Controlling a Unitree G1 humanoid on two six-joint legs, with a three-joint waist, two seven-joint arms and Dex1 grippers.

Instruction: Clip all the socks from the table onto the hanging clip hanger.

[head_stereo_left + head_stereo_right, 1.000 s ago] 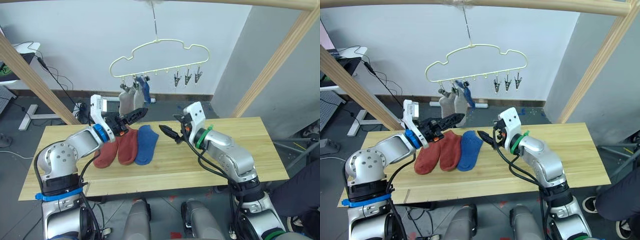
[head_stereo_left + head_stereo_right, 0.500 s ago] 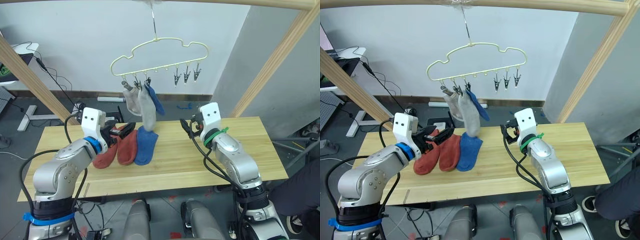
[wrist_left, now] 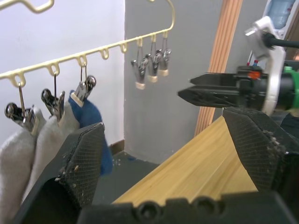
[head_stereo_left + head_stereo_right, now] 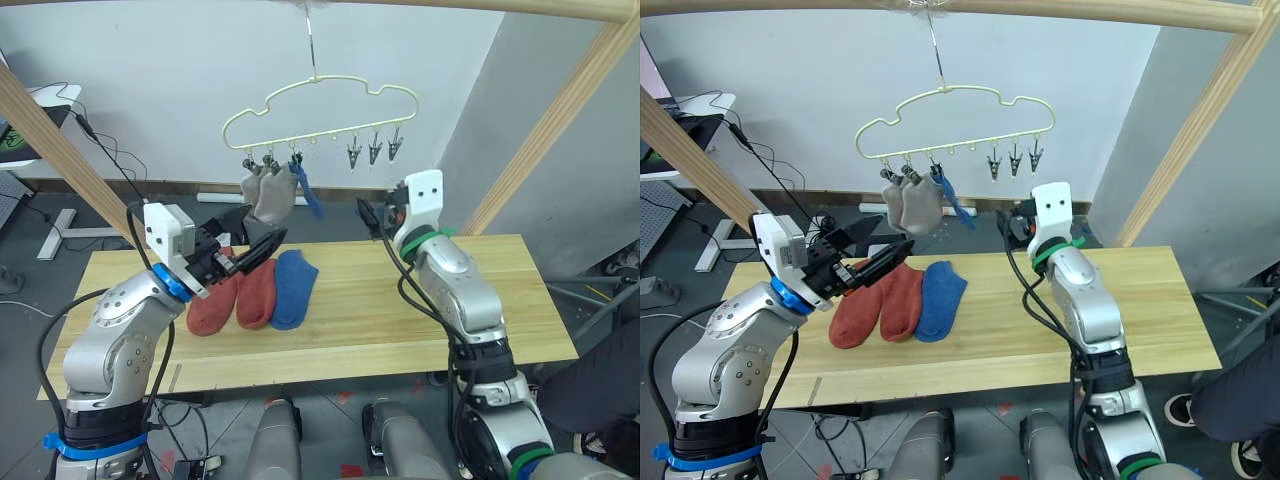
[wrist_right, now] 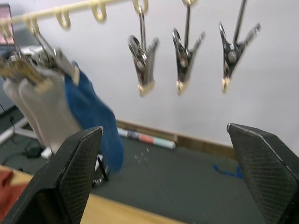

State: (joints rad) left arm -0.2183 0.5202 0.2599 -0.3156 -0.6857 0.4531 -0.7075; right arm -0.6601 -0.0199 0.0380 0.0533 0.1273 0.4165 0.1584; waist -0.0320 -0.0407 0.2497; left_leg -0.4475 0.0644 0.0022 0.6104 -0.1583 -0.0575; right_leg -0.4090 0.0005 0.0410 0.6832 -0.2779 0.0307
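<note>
Three socks lie side by side on the table [image 4: 420,330], near its left half toward the far edge: two rust-red socks [image 4: 240,297] and, touching the inner one, a blue sock [image 4: 292,288]. You can see the toe ends clearly, but the cuffs of the red pair are partly covered by the left gripper [image 4: 262,246], which hangs high above them.

Its fingers stand wide apart in the left wrist view and hold nothing. The right gripper [image 4: 366,215] is raised beyond the far edge of the table, pointing toward the clip hanger [image 4: 320,105]. In the right wrist view its fingers are spread wide with nothing between them; in the left wrist view the same gripper [image 3: 184,92] looks almost closed, because you see it edge-on.

Up on the hanger, the three clips on the left each carry a sock: two grey socks [image 4: 265,196] bunched together, overlapping so you cannot tell one outline from the other, and a second blue sock [image 4: 306,193] plainly visible to the right of them. The three empty clips [image 5: 184,53] hang on the right of the bar. The hook's upper end is cut off at the picture's edge.
</note>
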